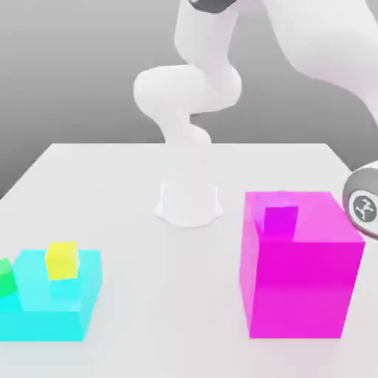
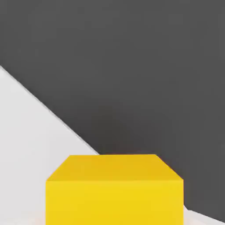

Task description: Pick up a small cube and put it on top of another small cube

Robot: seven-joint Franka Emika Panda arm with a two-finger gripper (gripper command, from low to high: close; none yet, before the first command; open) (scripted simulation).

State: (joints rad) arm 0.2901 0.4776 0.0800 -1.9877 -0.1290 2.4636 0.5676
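A small yellow cube [image 1: 61, 260] sits on top of a low cyan block [image 1: 44, 310] at the exterior view's left. A small green cube [image 1: 6, 277] shows at the left edge, against the cyan block. A small purple cube [image 1: 280, 220] rests on top of a tall magenta block [image 1: 295, 288] at the right. The arm's grey wrist [image 1: 363, 208] is at the right edge, level with the magenta block's top. In the hand view a yellow cube shows close in front of the camera, over the white table's edge. This cube shows as held.
The robot's white base [image 1: 188, 203] stands at the middle back of the white table [image 1: 148, 325]. The arm rises from it and arches over to the exterior view's right. A dark grey backdrop lies behind the table.
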